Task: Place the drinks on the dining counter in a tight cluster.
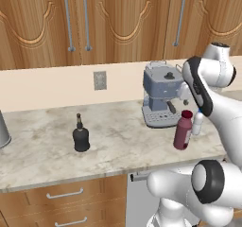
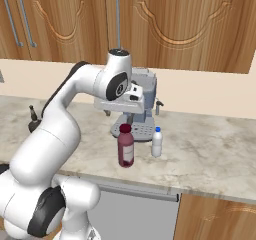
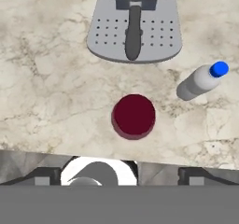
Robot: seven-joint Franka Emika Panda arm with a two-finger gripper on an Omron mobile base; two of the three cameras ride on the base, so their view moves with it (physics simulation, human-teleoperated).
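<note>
- Three bottles stand on the worktop counter (image 1: 42,150) in your left base view: black bottle (image 1: 81,135) well apart, red bottle (image 1: 183,129) beside the white bottle (image 1: 197,122).
- Right base view: none has reached the dining counter; all moves remain.
- Hand view: your pincer (image 3: 119,174) hangs open above the red bottle's cap, gripping nothing.

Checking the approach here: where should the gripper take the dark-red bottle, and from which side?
Probably from straight above, closing on the upper body or neck just under the maroon cap. The dark-red bottle stands upright with the open gripper over it. The white bottle and coffee machine stand apart, leaving finger room.
</note>
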